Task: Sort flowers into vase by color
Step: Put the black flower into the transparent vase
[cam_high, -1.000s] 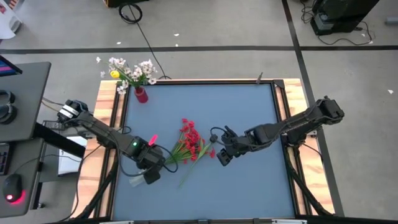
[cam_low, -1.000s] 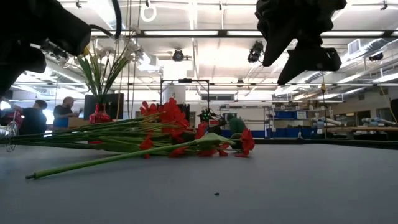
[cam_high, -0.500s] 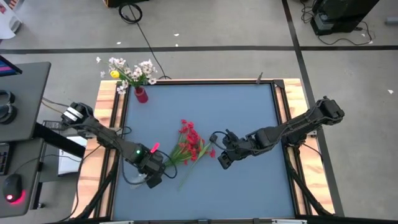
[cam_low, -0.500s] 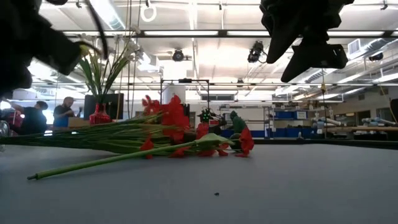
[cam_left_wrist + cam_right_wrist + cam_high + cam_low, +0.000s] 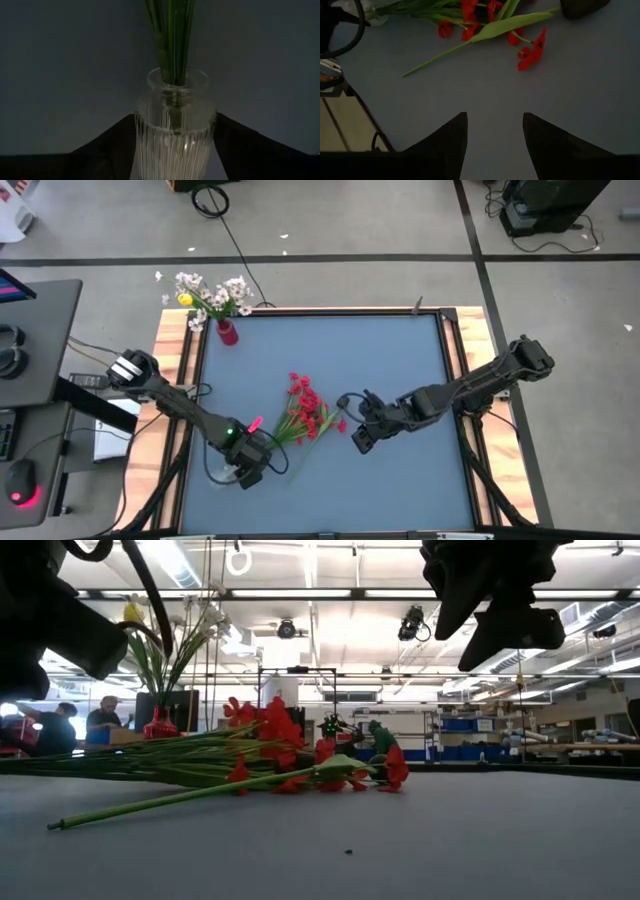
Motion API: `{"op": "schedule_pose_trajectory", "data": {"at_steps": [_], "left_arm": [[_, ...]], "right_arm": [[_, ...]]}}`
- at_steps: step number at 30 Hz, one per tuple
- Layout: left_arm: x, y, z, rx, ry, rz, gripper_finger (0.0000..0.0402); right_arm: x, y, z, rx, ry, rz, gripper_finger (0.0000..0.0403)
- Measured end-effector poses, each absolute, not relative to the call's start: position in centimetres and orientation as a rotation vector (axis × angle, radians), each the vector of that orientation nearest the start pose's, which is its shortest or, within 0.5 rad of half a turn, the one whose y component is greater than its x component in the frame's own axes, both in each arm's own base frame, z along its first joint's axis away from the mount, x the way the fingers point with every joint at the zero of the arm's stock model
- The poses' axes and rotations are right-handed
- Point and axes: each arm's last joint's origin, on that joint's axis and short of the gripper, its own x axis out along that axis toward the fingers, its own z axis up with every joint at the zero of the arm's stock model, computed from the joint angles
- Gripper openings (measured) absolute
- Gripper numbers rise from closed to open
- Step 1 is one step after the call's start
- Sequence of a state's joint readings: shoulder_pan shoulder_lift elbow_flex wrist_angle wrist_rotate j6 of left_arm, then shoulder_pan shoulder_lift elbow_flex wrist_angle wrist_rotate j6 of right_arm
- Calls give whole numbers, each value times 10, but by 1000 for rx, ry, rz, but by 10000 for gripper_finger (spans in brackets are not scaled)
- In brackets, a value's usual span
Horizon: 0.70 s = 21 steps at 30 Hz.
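Since a second ago the left gripper has come down over the near-left part of the table to the clear ribbed vase, which has hardly moved; the red flowers have shifted a little toward the near side with their stems; the right gripper has barely moved.

From my left wrist camera I see the two dark fingers standing wide, one on each side of the glass vase and pressed against its ribbed wall, so I read the jaws as clamped on the vase; green stems run into its neck and away across the blue surface.

On the overhead view the red blossoms lie in a bunch near the middle of the table, stems pointing toward the left gripper; one loose sprig lies on the mat in front of the bunch, its stem end free and not in the vase.

My right gripper hangs above the table just right of the blossoms, touching nothing; its wrist camera shows both fingers apart with bare mat between them, so the jaws are open and empty; a few red blossoms lie ahead of them.

At the far left corner a small red vase stands upright holding white flowers and a yellow flower.
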<state>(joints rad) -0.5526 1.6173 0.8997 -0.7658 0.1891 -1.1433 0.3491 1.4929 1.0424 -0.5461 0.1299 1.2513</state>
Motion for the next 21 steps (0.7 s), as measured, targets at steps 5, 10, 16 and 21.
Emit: {"op": "schedule_pose_trajectory", "data": {"at_steps": [5, 10, 16, 21], "left_arm": [[222, -142, 160, -636, 1513, 377, 226], [229, -141, 164, -641, 1388, 420, 226], [238, -145, 172, -613, 1258, 457, 226], [243, -146, 174, -621, 1148, 485, 224]], "right_arm": [[276, 104, 231, 880, 977, -425, 200], [265, 109, 226, 832, 1061, -474, 200], [257, 116, 224, 796, 1100, -495, 200], [251, 125, 224, 785, 1100, -509, 200]]}}
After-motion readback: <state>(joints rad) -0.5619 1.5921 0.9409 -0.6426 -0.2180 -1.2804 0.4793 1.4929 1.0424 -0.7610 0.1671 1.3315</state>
